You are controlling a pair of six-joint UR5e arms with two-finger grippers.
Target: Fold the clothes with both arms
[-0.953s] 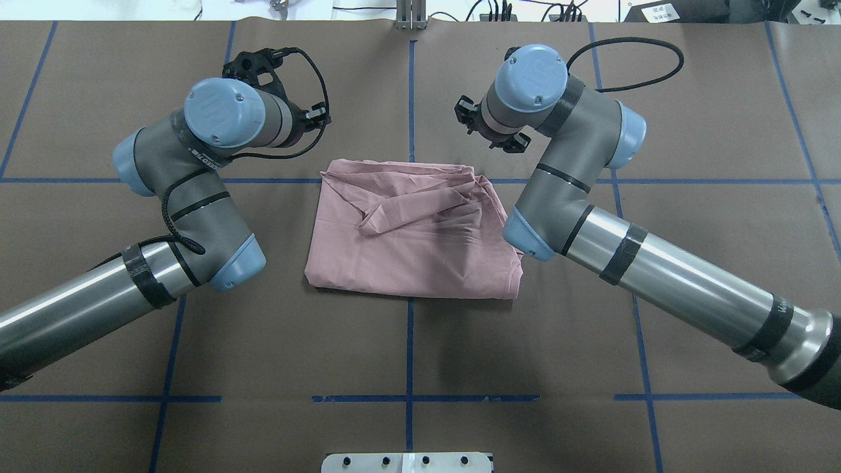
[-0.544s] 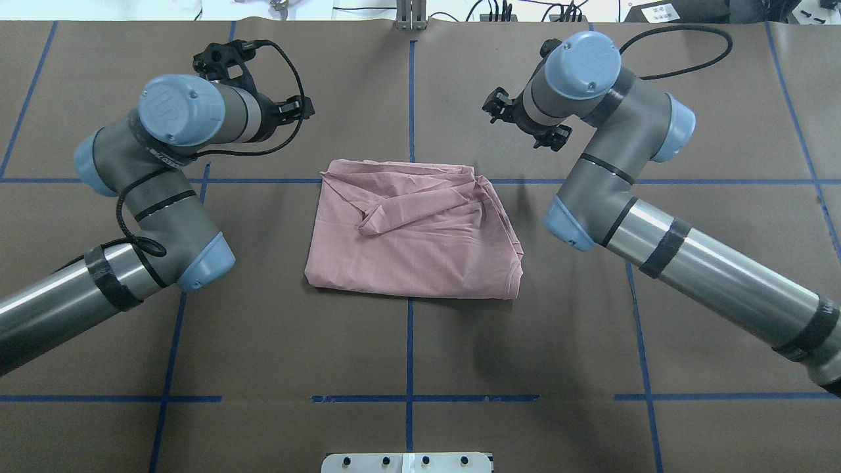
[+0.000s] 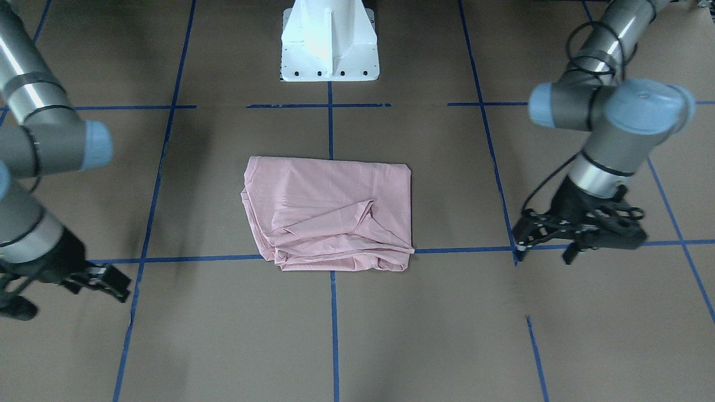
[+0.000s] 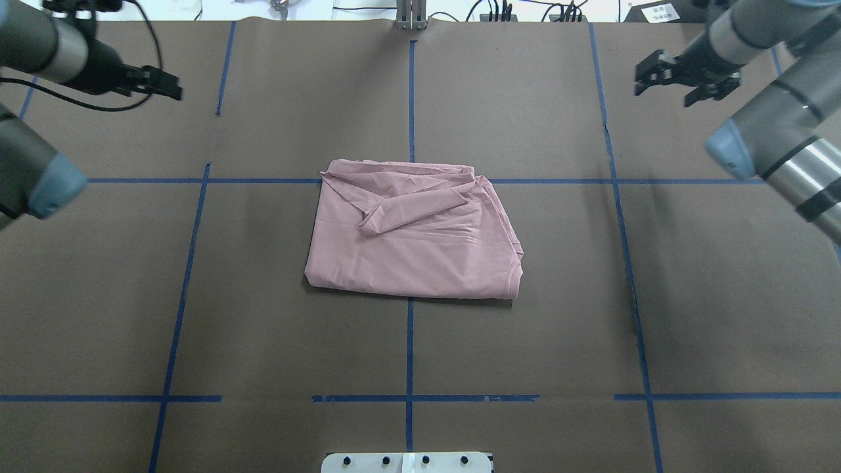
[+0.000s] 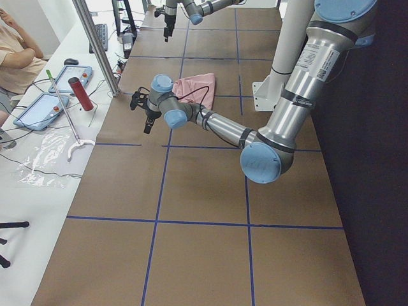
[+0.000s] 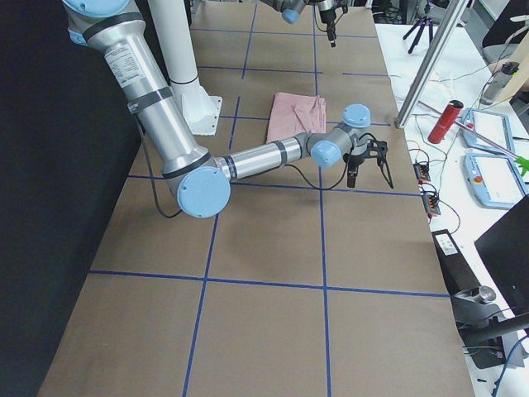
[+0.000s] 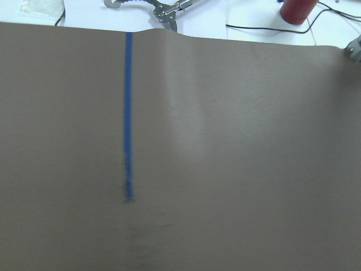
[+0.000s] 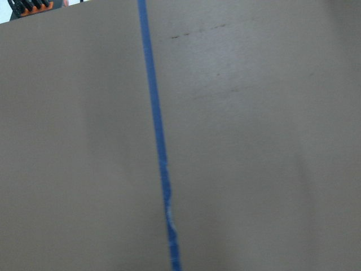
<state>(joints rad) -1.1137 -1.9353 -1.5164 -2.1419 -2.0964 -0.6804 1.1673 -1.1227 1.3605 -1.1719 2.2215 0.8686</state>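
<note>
**Grippers empty, drawn clear**

The left gripper [image 4: 163, 83] and right gripper [image 4: 667, 82], jaws apparently spread though blurred, had swung outward to the far corners. The T-shirt [image 4: 414, 243] lay unmoved, folded, at table [image 4: 263, 328] centre; folding seemed complete.

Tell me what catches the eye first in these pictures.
A pink T-shirt lies folded in a rough rectangle at the middle of the brown table. The left gripper and right gripper hang open and empty, wide of it on either side near the far edge.
</note>
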